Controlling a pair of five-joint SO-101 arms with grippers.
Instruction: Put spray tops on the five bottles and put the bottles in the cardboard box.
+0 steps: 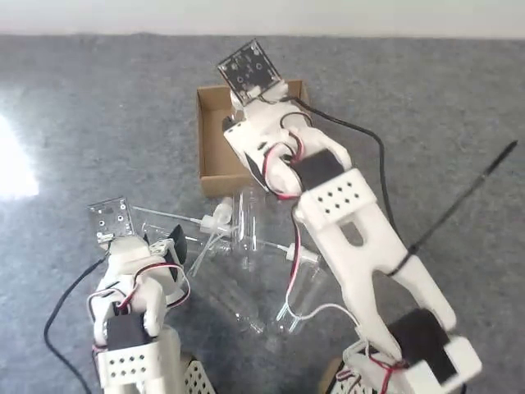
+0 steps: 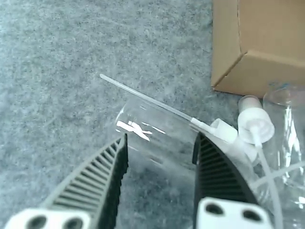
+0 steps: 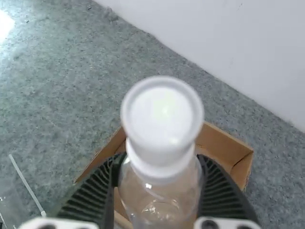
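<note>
your right fingers grip a white-capped clear plastic bottle over the brown cardboard box, left fingers open; lower straight.

Table: grey, speckled, stone-like, patchy sheen. Box: brown cardboard, matt. Bottle between right fingers: clear plastic, glossy; cap white plastic, smooth. Left fingers: black ribbed plastic, matt, on white plastic mounts. Lying bottle between them: clear, glossy, glare streaks.
</note>
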